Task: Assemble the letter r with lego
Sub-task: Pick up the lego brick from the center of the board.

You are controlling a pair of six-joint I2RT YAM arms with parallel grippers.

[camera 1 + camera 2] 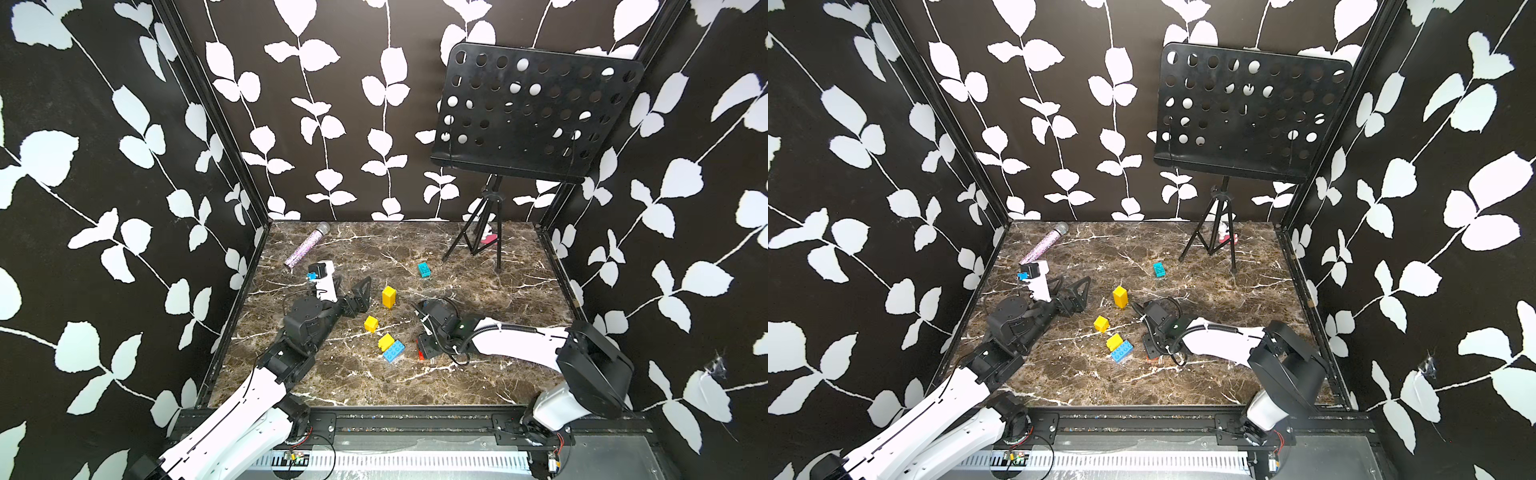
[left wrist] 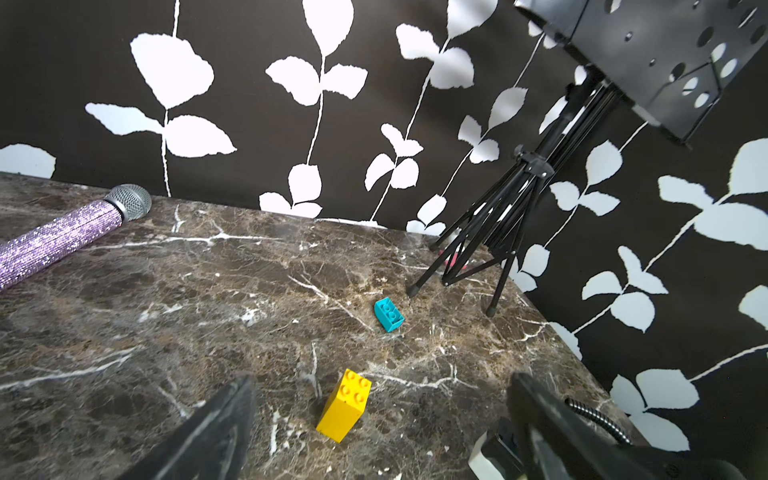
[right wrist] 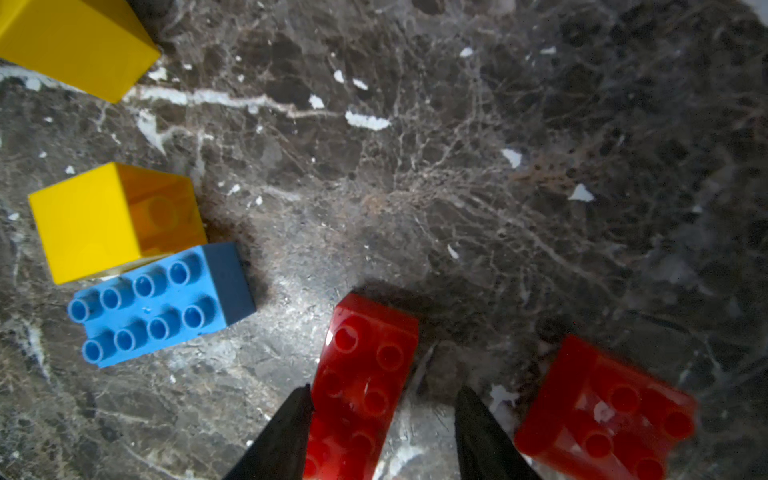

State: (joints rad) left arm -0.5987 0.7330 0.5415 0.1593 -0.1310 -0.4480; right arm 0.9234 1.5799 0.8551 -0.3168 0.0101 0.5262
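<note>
My left gripper (image 1: 360, 296) (image 2: 382, 399) is open wide and high over the marble, and a tall yellow lego brick (image 1: 389, 297) (image 2: 345, 405) stands just ahead between its fingers, untouched. My right gripper (image 1: 424, 349) (image 3: 384, 399) is open and straddles a red lego brick (image 3: 365, 374); one finger touches the brick and a gap shows at the other. A second red brick (image 3: 602, 411) lies beside it. A yellow brick (image 1: 386, 341) (image 3: 112, 220) rests against a blue brick (image 1: 394, 351) (image 3: 162, 303). A small yellow brick (image 1: 371, 323) and a teal brick (image 1: 424, 269) (image 2: 388, 315) lie apart.
A glittery purple microphone (image 1: 305, 249) (image 2: 62, 237) lies at the back left. A black music stand (image 1: 532, 112) rises on tripod legs (image 1: 478, 237) at the back right, with a small pink object (image 1: 489, 239) behind them. Patterned walls close three sides.
</note>
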